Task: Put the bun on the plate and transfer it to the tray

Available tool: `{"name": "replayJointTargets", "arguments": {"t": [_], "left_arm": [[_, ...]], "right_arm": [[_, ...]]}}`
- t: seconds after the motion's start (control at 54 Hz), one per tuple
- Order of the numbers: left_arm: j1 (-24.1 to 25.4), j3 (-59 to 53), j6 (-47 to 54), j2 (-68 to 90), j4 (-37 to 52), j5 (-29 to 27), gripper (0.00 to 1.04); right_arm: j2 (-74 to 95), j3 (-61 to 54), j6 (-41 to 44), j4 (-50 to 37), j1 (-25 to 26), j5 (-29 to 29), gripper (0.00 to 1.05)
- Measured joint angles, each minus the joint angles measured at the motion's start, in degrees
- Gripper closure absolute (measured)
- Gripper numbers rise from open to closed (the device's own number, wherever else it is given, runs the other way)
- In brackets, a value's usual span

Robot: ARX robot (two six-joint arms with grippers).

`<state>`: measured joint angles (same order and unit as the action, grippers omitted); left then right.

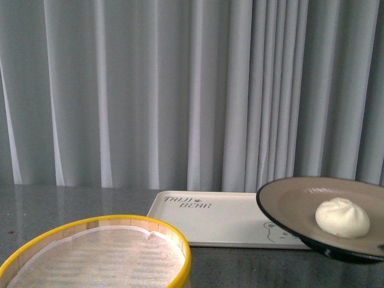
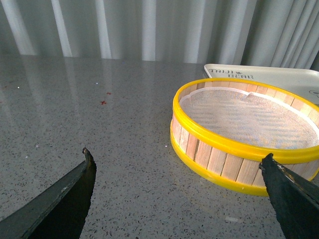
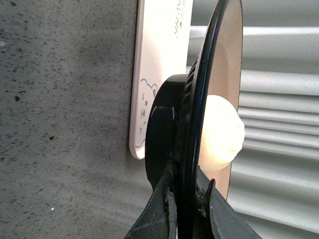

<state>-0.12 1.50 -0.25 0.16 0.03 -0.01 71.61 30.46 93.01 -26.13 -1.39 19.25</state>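
Left of the tray [image 1: 228, 219], near the steamer basket [image 1: 108, 219], the left gripper [image 2: 177, 153] stands wide open, holding nothing. At the tray's right end, the right gripper [image 3: 188, 186] is clamped on the black rim of the raised plate [image 1: 288, 203]. The bun [image 1: 342, 217] rests inside the plate.

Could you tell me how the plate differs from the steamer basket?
The taupe black-rimmed plate carries the creamy-white pleated bun; the yellow-rimmed wooden steamer basket holds none. The right pincer grips the plate's rim; the basket stands untouched on the grey table. Both are round.
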Motion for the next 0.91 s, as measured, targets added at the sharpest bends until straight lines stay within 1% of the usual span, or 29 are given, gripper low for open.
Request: {"name": "replayJointTargets", "arguments": {"t": [0.148,0.278,0.408,0.519,0.908], "left_arm": [[0.0,0.0,0.0,0.0,0.0,0.0,0.07],[0.0,0.0,0.0,0.0,0.0,0.0,0.07],[0.0,0.0,0.0,0.0,0.0,0.0,0.07],[0.0,0.0,0.0,0.0,0.0,0.0,0.07],[0.0,0.0,0.0,0.0,0.0,0.0,0.07]], "right_arm": [[5.3,4.5,0.6,-0.9,1.0,0.9,1.02],[13.7,12.3,3.3,-1.7,2.1,1.6,1.02],[21.0,20.8,2.3,-2.0,1.9,1.0,1.02],[25.2,26.4,1.2,-0.3,1.3,1.5,1.02],[33.8,33.1,1.8,4.1,0.9,4.2,1.02]]}}
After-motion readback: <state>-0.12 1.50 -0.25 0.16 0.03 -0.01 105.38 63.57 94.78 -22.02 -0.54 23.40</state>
